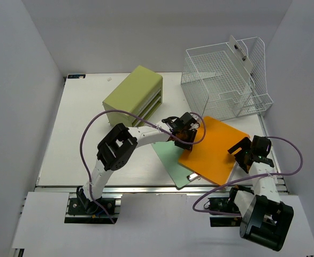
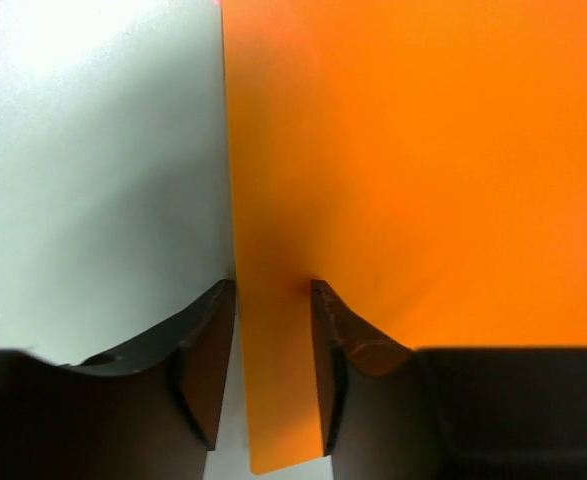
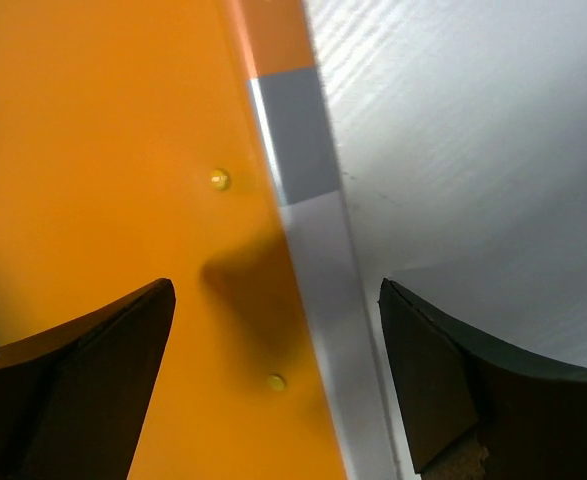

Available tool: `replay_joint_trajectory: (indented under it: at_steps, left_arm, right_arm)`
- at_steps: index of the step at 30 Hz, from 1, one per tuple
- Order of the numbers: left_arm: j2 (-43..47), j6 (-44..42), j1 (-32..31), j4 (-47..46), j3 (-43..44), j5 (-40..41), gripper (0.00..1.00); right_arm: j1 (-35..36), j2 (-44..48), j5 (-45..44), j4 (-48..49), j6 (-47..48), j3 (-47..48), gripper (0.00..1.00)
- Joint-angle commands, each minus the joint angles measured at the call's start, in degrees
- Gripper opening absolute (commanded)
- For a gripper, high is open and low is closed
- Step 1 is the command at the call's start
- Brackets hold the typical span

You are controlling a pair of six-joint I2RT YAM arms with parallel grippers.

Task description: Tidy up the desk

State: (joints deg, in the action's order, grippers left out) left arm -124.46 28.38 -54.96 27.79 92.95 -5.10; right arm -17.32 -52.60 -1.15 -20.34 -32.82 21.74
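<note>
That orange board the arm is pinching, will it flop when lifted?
Probably stiff: the orange board looks flat and straight-edged though the left gripper pinches only one edge. Likely light, though fairly thick. Its smooth face may slip.

Toward the back of the large flat white rectangular desk (image 1: 82, 139), at an angle: olive-green metal drawer box (image 1: 132, 96). Far right corner: white wire tray rack (image 1: 223, 83). Nearer the front, flat orange rectangular board (image 1: 215, 152) overlapping a pale green flat sheet (image 1: 170, 160). At the board's left corner, on its edge: left gripper (image 1: 184, 133). At its right edge, fingers spread: right gripper (image 1: 246, 151).
</note>
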Motion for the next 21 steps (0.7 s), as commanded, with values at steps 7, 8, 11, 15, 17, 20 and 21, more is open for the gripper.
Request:
replay_joint_trajectory:
  at_steps: [7,8,11,15,17,20,21]
  left_arm:
    - [-3.0,0.4,-1.9,1.7,-1.1,1.0,0.4]
    - [-3.1,0.4,-1.9,1.6,-1.2,1.0,0.4]
    - [-3.9,0.1,-2.1,1.7,-0.9,0.4,0.38]
    - [-4.7,-0.3,-2.4,1.6,-0.8,-0.4,0.36]
    - [-5.3,-0.5,-2.4,1.7,-0.8,-0.8,0.34]
    - [-5.4,-0.9,-2.5,1.7,-1.0,-1.1,0.29]
    - [-5.3,-0.9,-2.5,1.7,-1.4,-1.2,0.28]
  right_arm:
    - [-1.2,2.2,25.6,9.9,-4.3,-7.2,0.8]
    - [-1.2,2.9,28.7,10.7,-4.9,-7.4,0.8]
    - [-1.2,4.7,32.2,12.3,-5.8,-6.6,0.78]
    - [-1.2,4.7,36.6,13.3,-6.6,-4.8,0.71]
    - [-1.2,4.8,36.7,11.6,-6.5,-3.1,0.68]
    - [-1.2,5.3,38.1,10.1,-6.3,-1.3,0.56]
    - [-1.2,5.4,38.4,9.3,-6.4,0.1,0.54]
